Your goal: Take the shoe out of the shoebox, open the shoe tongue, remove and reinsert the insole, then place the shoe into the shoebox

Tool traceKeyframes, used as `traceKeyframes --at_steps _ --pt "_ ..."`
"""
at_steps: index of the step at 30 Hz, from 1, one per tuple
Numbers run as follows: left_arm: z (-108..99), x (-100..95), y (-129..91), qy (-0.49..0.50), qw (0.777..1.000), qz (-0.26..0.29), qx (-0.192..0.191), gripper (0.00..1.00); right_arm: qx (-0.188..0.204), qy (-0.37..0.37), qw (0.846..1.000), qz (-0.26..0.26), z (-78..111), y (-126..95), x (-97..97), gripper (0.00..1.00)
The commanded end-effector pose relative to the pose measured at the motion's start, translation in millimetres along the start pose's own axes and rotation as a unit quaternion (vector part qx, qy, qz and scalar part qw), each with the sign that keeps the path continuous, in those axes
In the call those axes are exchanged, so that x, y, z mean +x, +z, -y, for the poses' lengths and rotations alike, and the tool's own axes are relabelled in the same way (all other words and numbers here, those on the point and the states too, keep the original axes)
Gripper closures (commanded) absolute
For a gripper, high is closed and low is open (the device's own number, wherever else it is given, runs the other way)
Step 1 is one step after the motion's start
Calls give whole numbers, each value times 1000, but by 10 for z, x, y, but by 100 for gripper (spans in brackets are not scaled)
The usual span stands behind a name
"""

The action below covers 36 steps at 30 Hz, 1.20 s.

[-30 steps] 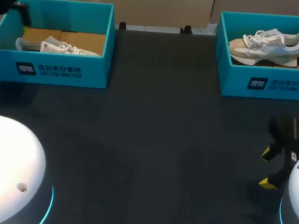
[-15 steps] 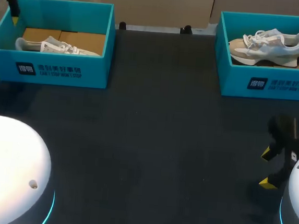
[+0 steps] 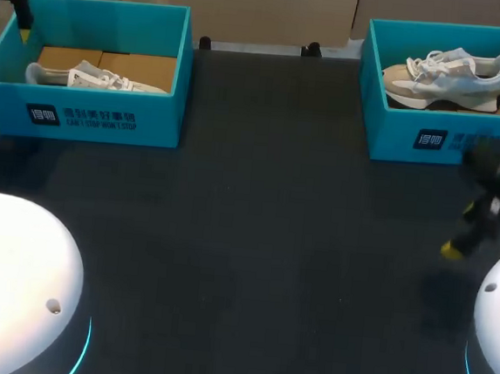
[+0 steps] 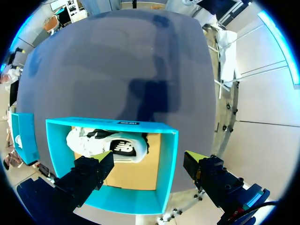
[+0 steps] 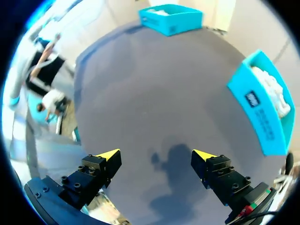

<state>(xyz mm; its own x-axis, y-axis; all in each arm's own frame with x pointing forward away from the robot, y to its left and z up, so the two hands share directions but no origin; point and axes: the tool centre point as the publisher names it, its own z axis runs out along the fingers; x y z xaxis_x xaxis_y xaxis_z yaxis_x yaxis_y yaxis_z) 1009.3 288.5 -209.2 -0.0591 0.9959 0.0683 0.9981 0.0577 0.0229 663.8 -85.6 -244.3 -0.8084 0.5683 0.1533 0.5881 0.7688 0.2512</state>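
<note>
The dark table (image 3: 254, 240) bears a teal left shoebox (image 3: 155, 119) and right shoebox (image 3: 393, 134), well apart.

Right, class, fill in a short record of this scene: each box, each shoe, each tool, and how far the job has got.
left box: teal, open-topped, far left of table
left shoe: pale, lying inside left box
right box: teal, far right
right shoe: pale, inside right box
left tool: open, above left box, holding nothing
right tool: open, over bare table, short of right box
progress: no shoe taken out yet
</note>
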Motion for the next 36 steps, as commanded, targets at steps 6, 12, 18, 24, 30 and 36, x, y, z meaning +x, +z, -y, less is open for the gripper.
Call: traceKeyframes --at_steps 6,12,18,24,30,36 --pt "16 2 -5 0 1000 -1 -1 0 72 105 992 16 -212 -148 -352 0" --pt "16 2 -5 0 1000 -1 -1 0 72 105 992 16 -212 -148 -352 0" --pt "16 2 -5 0 1000 -1 -1 0 72 172 982 41 -410 -100 -543 0" --pt "16 2 -5 0 1000 -1 -1 0 51 233 965 109 -816 -369 -1072 0" --pt "16 2 -5 0 1000 -1 -1 0 76 319 935 133 -968 -491 -1646 0" --pt "16 2 -5 0 1000 -1 -1 0 87 341 926 137 -946 -488 -1706 0"
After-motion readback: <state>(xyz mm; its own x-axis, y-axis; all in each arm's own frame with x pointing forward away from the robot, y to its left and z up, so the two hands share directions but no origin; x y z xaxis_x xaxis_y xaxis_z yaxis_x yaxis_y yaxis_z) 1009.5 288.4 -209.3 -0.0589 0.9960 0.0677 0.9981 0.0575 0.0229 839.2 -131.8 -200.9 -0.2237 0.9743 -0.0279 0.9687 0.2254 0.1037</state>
